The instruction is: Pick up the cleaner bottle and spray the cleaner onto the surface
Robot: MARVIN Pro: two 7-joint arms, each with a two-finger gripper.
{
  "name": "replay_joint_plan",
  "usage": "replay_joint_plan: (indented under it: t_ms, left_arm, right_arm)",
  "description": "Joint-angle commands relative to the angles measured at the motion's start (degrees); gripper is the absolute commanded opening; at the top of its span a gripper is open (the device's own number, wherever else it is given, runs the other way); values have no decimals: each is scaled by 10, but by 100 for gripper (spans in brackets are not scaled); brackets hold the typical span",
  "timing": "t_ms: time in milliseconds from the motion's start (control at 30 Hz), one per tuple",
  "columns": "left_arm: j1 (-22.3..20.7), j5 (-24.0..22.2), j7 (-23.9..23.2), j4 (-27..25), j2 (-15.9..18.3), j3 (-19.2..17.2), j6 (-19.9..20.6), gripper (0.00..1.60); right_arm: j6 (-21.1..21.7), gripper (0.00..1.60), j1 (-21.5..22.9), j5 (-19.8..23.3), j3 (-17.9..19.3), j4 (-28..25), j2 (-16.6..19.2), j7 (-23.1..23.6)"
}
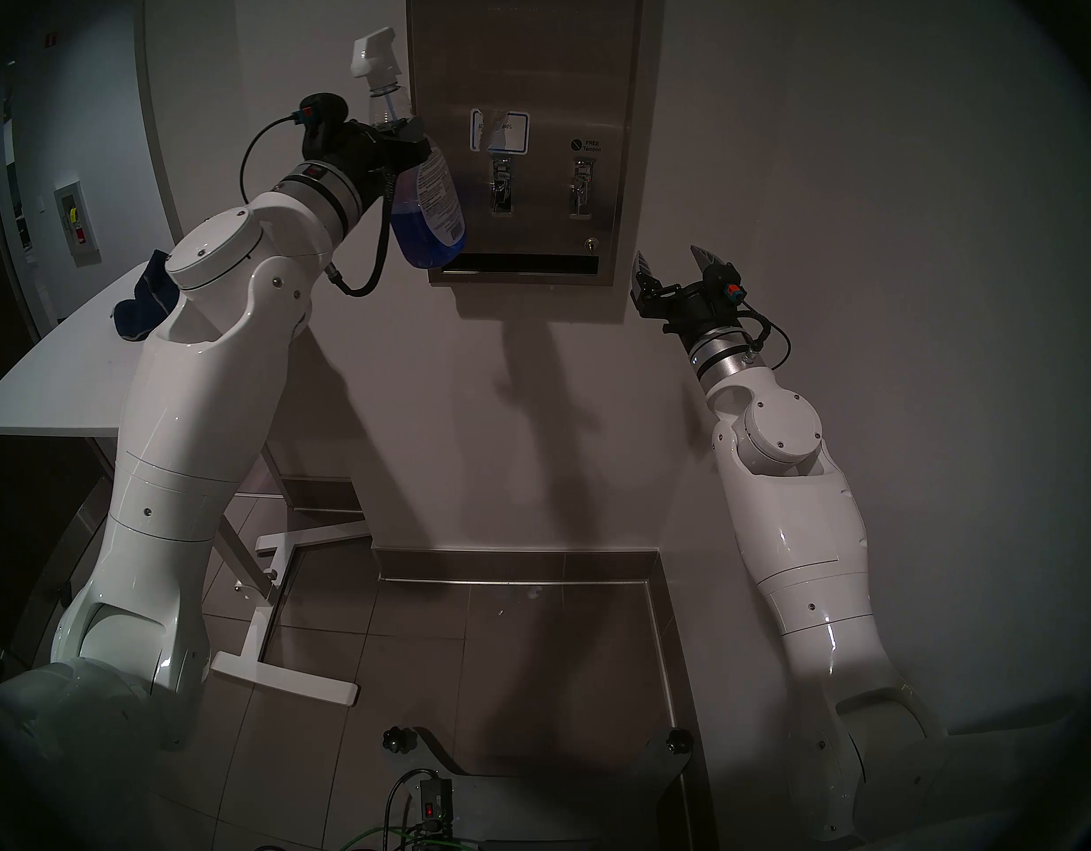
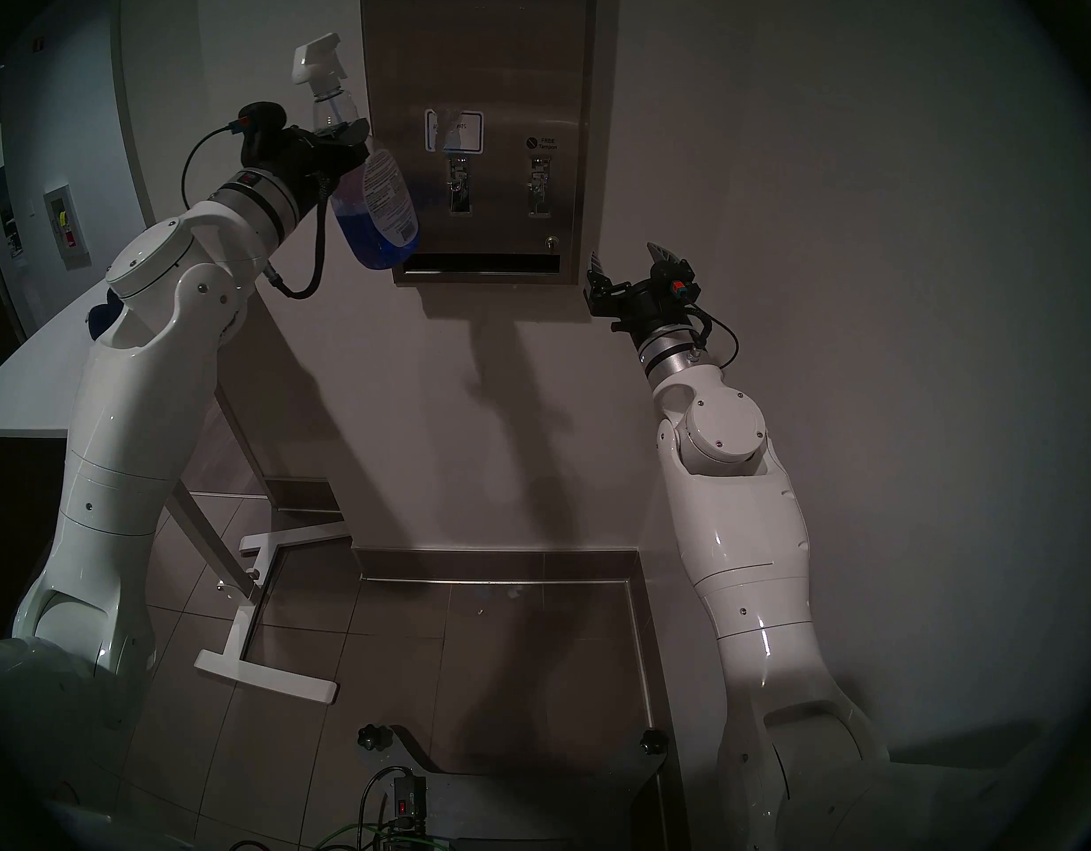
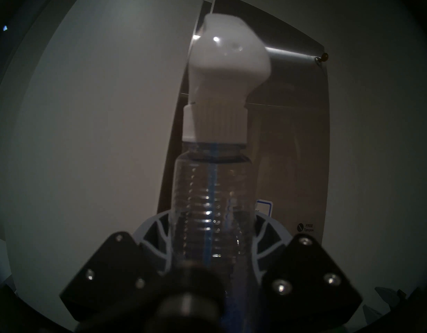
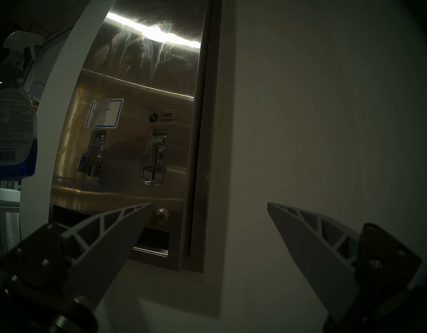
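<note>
Glossy white arm shells with round joint caps and small dark screws; silver wrist rings with black bands, looping black cables, black left end effector [image 1: 408, 138] and right end effector [image 1: 675, 266] with grey ribbed fingers [image 4: 106, 241]

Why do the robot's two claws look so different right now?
The left gripper is shut around the neck of the cleaner bottle; the right gripper is open and empty. The left one is raised beside the steel dispenser panel; the right one sits lower, just right of the panel's bottom right corner. Both have the same grey ribbed fingers.
</note>
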Motion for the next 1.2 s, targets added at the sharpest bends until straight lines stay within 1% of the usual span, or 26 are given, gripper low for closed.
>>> replay_joint_plan:
  t_ms: [0, 33, 67, 133, 200, 267, 300, 400, 433, 467, 500, 667, 700, 767, 800, 900, 933, 967, 1000, 1033, 1133, 1167]
  left_arm:
    - [-62, 43, -19, -6, 3, -1, -16, 0]
    - [-73, 47, -20, 3, 4, 3, -14, 0]
    - [-58, 54, -23, -5, 3, -3, -18, 0]
    - [-72, 66, -27, 6, 3, 2, -16, 0]
    - [-77, 79, -31, 11, 4, 4, -16, 0]
    - [-72, 89, -36, 11, 3, 1, -18, 0]
    - [-82, 95, -39, 18, 2, 5, -17, 0]
    - [-85, 110, -46, 24, -1, 5, -18, 0]
    - [-97, 113, -48, 32, -2, 10, -16, 0]
    - [-83, 118, -50, 25, -5, 4, -20, 0]
    - [-93, 123, -52, 33, -6, 8, -18, 0]
    - [-104, 139, -63, 44, -17, 11, -18, 0]
    - [-113, 143, -66, 51, -20, 15, -17, 0]
    - [-99, 149, -70, 44, -26, 9, -21, 0]
    - [-113, 151, -72, 53, -28, 15, -18, 0]
    - [-114, 159, -78, 55, -37, 16, -19, 0]
    - [-122, 162, -80, 61, -39, 18, -18, 0]
    - [-116, 165, -82, 57, -42, 15, -20, 0]
    - [-129, 168, -85, 67, -44, 20, -18, 0]
    - [-119, 171, -86, 61, -47, 15, -20, 0]
    - [-134, 178, -94, 75, -53, 19, -19, 0]
    - [-128, 182, -97, 72, -57, 15, -21, 0]
  right_arm:
    - [-6, 160, 19, -1, 1, -20, 1, 1]
    - [-6, 160, 19, -1, 1, -20, 1, 1]
    - [-6, 160, 19, 0, 1, -20, 1, 1]
    - [-6, 160, 19, 0, 1, -20, 1, 0]
    - [-6, 160, 19, 0, 1, -20, 1, 0]
    - [-6, 160, 19, 0, 1, -20, 1, 0]
    - [-6, 160, 19, 0, 1, -20, 1, 0]
    - [-6, 160, 19, 0, 1, -20, 1, 0]
    - [-6, 160, 19, 0, 1, -19, 1, 0]
    - [-6, 160, 19, 0, 1, -19, 1, 0]
    - [-6, 160, 19, 0, 1, -19, 1, 0]
    - [-6, 160, 19, 0, 1, -19, 1, 0]
    - [-6, 160, 19, 0, 1, -19, 1, 0]
    - [-6, 160, 19, 0, 0, -19, 2, 0]
    - [-6, 160, 19, 0, 0, -19, 2, 0]
    - [-6, 160, 19, 1, 0, -19, 2, 0]
    - [-6, 160, 19, 1, 0, -19, 2, 0]
    - [-6, 160, 19, 1, 0, -19, 2, 0]
    - [-6, 160, 19, 1, 0, -20, 2, 0]
    - [-6, 160, 19, 1, 0, -20, 2, 0]
    - [-6, 160, 19, 1, 0, -20, 2, -1]
    - [-6, 160, 19, 1, 0, -20, 2, -1]
